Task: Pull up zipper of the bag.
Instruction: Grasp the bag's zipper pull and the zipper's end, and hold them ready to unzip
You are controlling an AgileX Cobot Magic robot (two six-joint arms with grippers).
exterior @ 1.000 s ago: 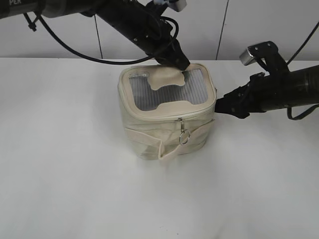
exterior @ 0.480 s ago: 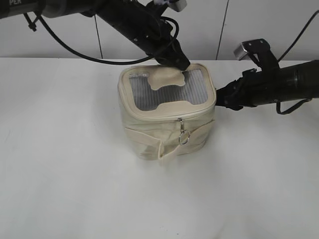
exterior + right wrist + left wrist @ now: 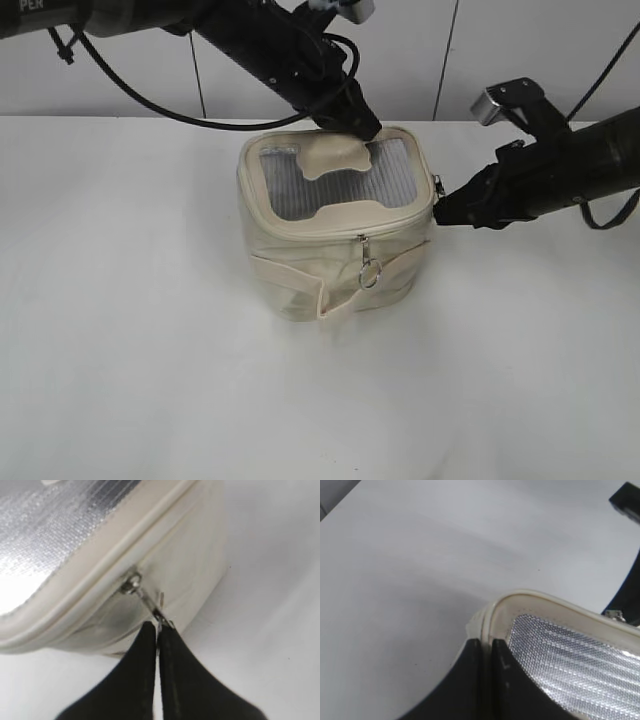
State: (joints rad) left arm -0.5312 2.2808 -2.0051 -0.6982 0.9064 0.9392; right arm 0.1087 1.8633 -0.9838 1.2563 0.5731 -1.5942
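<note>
While one cream bag (image 3: 335, 225) sits upright mid-table (image 3: 120, 350), two black arms are counted, one per side. The left gripper (image 3: 362, 128) is pinched together on the bag's far top rim (image 3: 492, 615), fingers (image 3: 470, 680) seen closed with fabric between. The right gripper (image 3: 157, 630) is clamped on a small metal zipper pull (image 3: 150, 605) at the bag's right upper corner, tips tight together. Two zipper pulls are seen: that one, and a second ring pull (image 3: 369, 272) hanging free on the front face. One silver mesh lid panel (image 3: 330, 180) is counted on top.
</note>
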